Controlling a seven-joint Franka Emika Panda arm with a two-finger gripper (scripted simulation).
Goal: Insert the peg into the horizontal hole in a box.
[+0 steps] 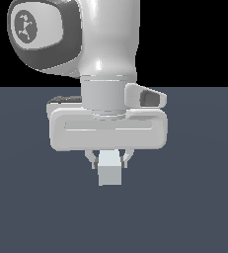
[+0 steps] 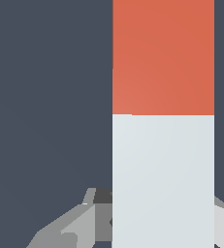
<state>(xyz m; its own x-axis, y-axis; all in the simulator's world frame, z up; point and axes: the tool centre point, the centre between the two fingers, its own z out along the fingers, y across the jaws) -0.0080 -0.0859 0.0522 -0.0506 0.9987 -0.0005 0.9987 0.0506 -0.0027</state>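
The peg shows end-on in the exterior view as a small pale grey square block under the white hand. In the wrist view the peg is a long bar, pale grey near the hand and orange-red at the far end. My gripper is shut on the peg, with a grey finger on each side of its pale part. A finger also shows beside the bar in the wrist view. The box and its hole are out of view in both frames.
A flat dark blue-grey floor fills the scene below a black background. The white arm stands above the hand and hides what lies behind it.
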